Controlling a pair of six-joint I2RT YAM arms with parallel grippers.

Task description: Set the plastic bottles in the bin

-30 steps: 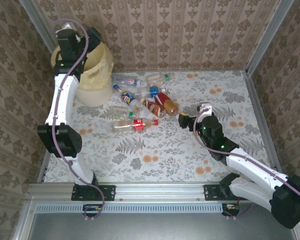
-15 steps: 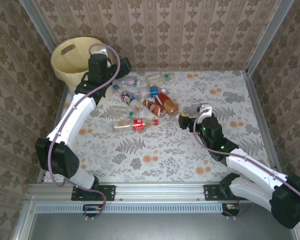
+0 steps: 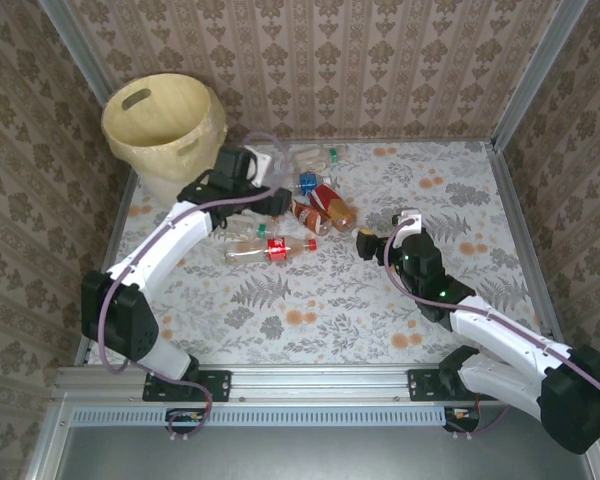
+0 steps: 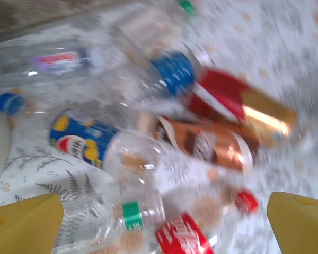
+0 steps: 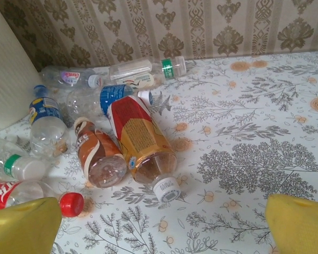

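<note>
Several plastic bottles [image 3: 310, 205] lie in a heap on the floral table, right of the bin [image 3: 165, 120], a cream bucket standing in the far left corner. My left gripper [image 3: 272, 198] hangs open just over the heap's left side; its yellow fingertips [image 4: 24, 222] frame a clear green-labelled bottle [image 4: 111, 214] and a red-labelled one [image 4: 183, 235]. My right gripper [image 3: 365, 243] is open, right of the heap, apart from it. In front of it lie a red-and-orange bottle [image 5: 140, 137] and a brown bottle [image 5: 95, 153].
Wallpapered walls close the table at the back and both sides. A red-capped clear bottle [image 3: 270, 248] lies nearest the front of the heap. The bin's pale wall [image 5: 5, 69] rises at the left of the right wrist view. Bare tablecloth [image 3: 450, 190] stretches to the right.
My left arm has swung from above the bin down and right to the bottle heap, its gripper staying open. The right arm has not moved.
</note>
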